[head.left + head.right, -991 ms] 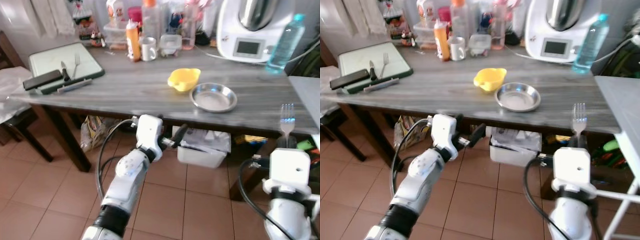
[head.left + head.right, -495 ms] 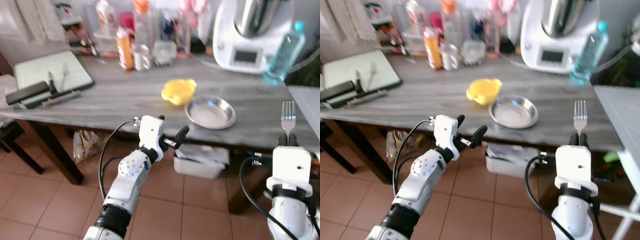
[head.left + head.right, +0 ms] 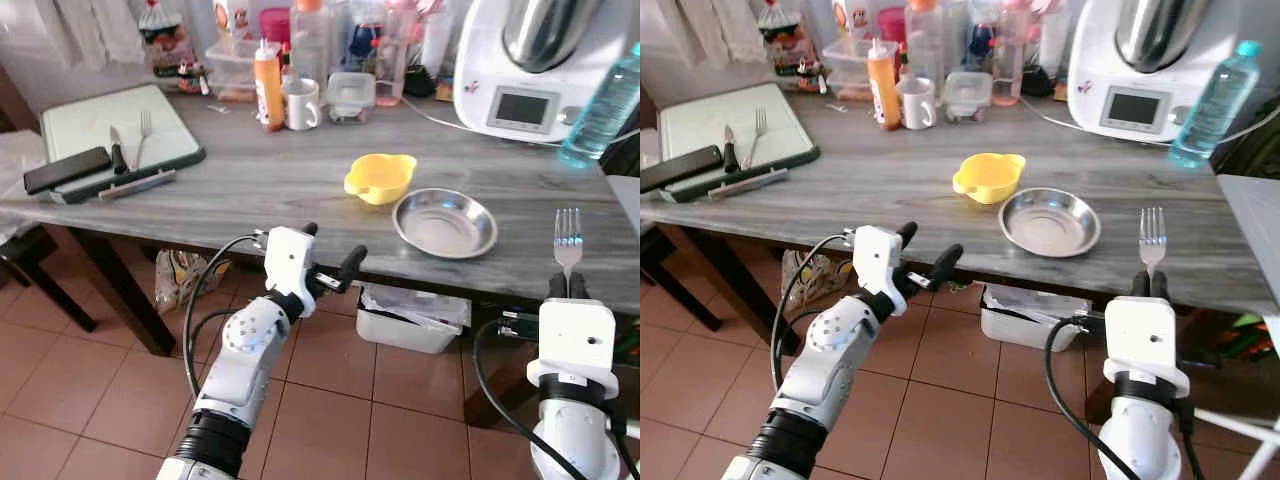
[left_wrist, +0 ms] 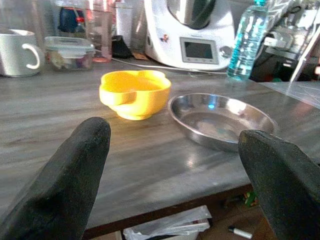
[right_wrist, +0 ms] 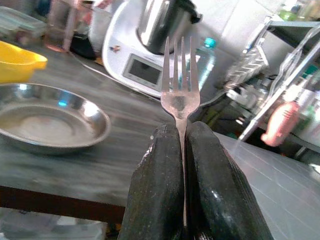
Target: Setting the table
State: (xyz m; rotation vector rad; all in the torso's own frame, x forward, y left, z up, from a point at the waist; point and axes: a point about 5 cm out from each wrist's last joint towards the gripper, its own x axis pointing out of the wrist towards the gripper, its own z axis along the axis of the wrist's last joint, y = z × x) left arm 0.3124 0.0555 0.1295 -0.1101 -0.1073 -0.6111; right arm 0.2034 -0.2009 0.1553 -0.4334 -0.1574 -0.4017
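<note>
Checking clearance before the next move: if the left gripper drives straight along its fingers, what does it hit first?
Probably the yellow bowl, slightly off the centre line of the open left gripper; the steel plate sits beside it. Bare table lies before both. Depth is uncertain.

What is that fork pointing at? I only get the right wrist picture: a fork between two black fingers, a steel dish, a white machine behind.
Observer: The fork lies about level, tines forward, in the right gripper, at the near table edge, right of the steel dish.
Operator: Is the other arm doing anything?
Observer: The left gripper is open and holds nothing, at the table's front edge, facing a yellow bowl.
Operator: Any other cutlery about?
Observer: Yes, a second fork and a knife lie on a green-rimmed board at the table's far left end.
</note>
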